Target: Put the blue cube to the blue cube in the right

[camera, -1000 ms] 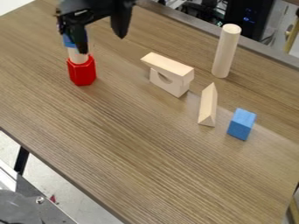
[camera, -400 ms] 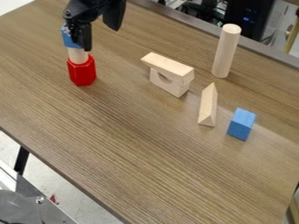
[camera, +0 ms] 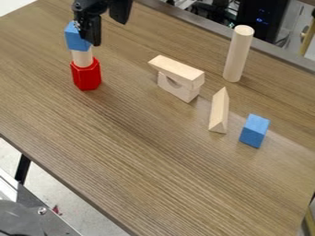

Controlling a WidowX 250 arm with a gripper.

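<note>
Blue cube [camera: 76,38] up top, folks, pale peg [camera: 82,58] under it, red block [camera: 86,76] at the foot! The gripper [camera: 108,26] hangs right by it, open, one finger crossing the cube's edge from here. And the other cube [camera: 254,131] sits on the table [camera: 154,152], near the wedge [camera: 218,111].

That's a brown desk [camera: 141,152] with streaky wood grain, blue on both cubes [camera: 78,38] [camera: 254,131], bright red on the hexagonal block [camera: 86,74], plain pale tan on the tall cylinder [camera: 238,54], and black on the end effector [camera: 103,25].
</note>
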